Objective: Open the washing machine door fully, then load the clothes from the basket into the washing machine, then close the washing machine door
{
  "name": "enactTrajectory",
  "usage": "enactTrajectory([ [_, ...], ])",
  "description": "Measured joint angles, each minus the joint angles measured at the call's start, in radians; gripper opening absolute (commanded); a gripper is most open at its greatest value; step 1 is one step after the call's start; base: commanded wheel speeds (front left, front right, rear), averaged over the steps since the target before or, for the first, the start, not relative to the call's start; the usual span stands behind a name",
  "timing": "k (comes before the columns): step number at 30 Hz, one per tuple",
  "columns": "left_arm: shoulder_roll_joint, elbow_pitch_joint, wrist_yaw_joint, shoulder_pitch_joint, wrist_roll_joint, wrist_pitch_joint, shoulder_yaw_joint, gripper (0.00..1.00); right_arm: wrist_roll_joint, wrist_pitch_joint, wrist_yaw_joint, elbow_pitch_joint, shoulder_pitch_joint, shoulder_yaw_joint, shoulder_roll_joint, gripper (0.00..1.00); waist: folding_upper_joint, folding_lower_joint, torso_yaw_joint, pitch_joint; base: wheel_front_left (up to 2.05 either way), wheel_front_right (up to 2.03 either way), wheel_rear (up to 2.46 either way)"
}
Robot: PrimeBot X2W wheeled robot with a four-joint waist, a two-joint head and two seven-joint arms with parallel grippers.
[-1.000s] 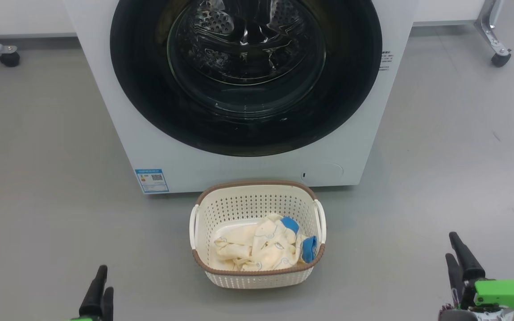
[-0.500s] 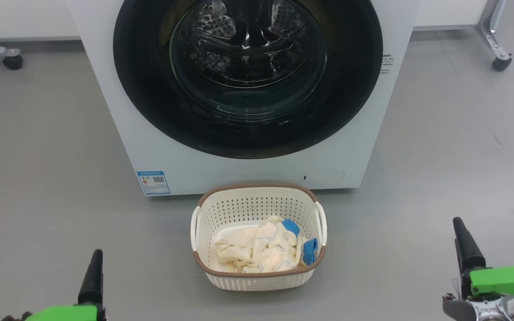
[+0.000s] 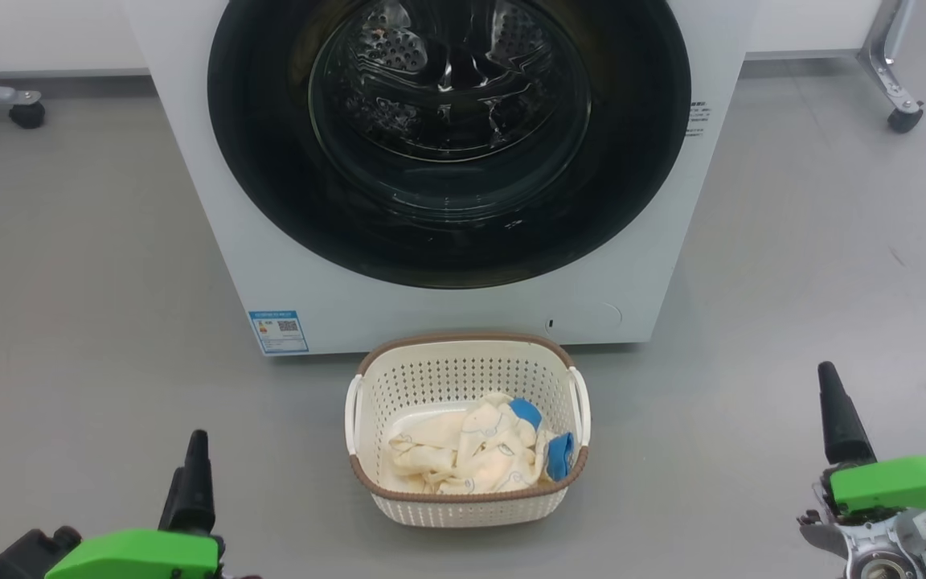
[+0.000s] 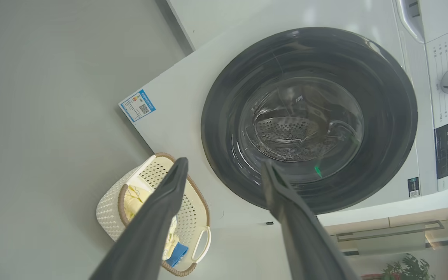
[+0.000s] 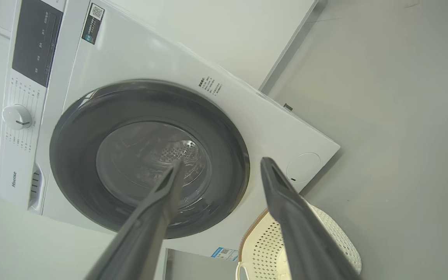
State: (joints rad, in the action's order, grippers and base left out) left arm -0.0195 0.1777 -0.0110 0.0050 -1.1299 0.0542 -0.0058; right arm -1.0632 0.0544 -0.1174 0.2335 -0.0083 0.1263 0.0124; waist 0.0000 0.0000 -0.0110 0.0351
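Washing machine door (image 3: 447, 137) is shut against the washing machine (image 3: 214, 241), with the steel drum visible through the glass. Basket (image 3: 463, 342) sits on the floor (image 3: 69, 281) just on the near side of the machine's front, below the door, with the clothes (image 3: 471, 454) bundled inside and the blue cuffs toward its right. My left jaws and right jaws are both released and empty. They sit low at near left and near right, well apart from the basket on either side, aimed at the machine.

The clothes (image 3: 471, 454) lie in the basket (image 3: 463, 354) before the washing machine (image 3: 447, 314).
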Motion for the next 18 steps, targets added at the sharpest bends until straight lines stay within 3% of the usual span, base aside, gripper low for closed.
enactTrajectory([
  [18,-0.006,-0.049,0.057,-0.001,0.332,0.051,-0.086,1.0,0.332,0.045,0.0,-0.055,0.0,-0.054,0.002,1.0,0.0,0.0,-0.009,0.014,0.0,0.0,0.0],
])
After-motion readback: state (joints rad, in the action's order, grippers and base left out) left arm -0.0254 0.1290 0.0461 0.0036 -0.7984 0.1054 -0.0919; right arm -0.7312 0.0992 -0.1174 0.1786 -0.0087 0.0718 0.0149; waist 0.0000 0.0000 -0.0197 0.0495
